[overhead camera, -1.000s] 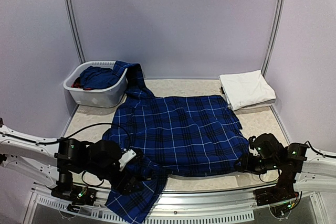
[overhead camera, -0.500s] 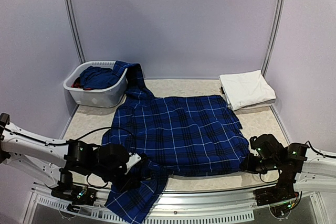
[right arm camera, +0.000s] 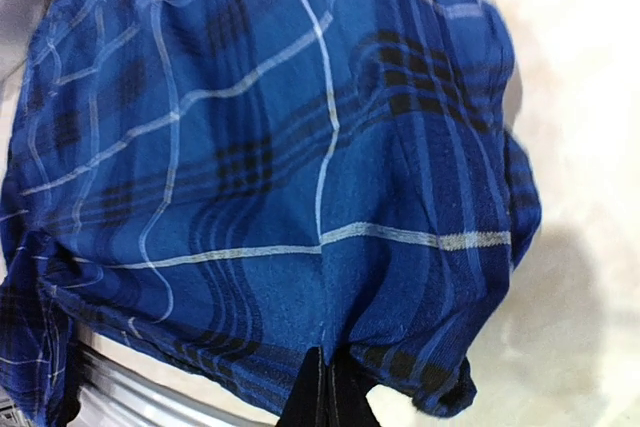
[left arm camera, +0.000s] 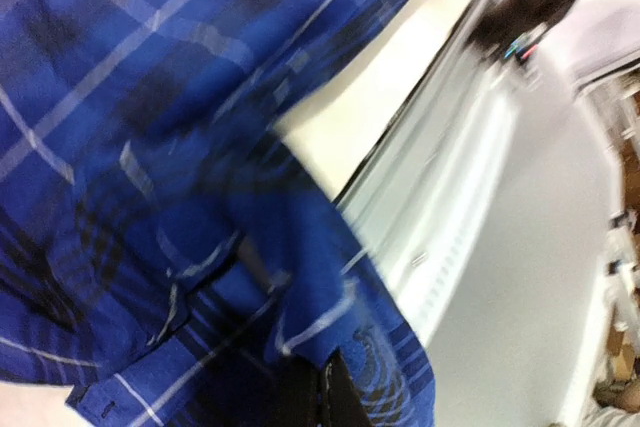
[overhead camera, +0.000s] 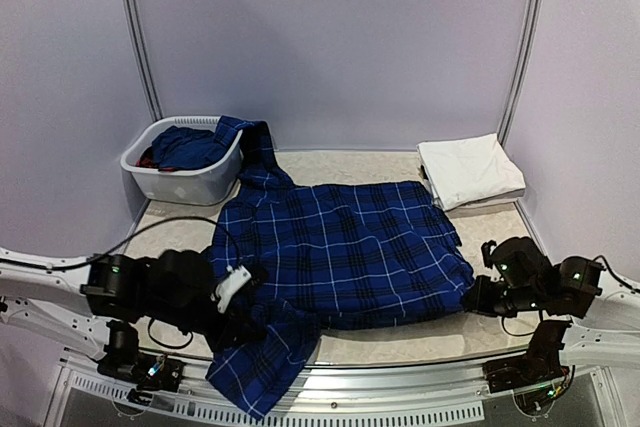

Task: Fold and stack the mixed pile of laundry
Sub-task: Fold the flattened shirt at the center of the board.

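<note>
The navy plaid shirt (overhead camera: 350, 247) of the laundry pile lies spread flat across the table, one sleeve draped over the basket and another part hanging over the front edge. My left gripper (overhead camera: 250, 319) is shut on the shirt's near left part; the left wrist view, blurred, shows the fingers (left arm camera: 325, 392) pinching the plaid cloth (left arm camera: 150, 97). At the near right corner of the hem my right gripper (overhead camera: 472, 299) is shut on the shirt, and the fabric (right arm camera: 300, 147) bunches above the closed fingertips (right arm camera: 325, 377). White trousers (overhead camera: 470, 172) lie folded at the back right.
An oval white basket (overhead camera: 180, 185) stands at the back left, holding a solid blue piece (overhead camera: 190, 145) and a bit of red (overhead camera: 147, 159). Bare beige tabletop (overhead camera: 390, 345) shows along the front, beside the metal front rail (overhead camera: 400, 379). Walls enclose the back and sides.
Both grippers have shut on the shirt. The left arm has moved up with the cloth, shifting the hanging part. The right gripper has moved slightly right and up.
</note>
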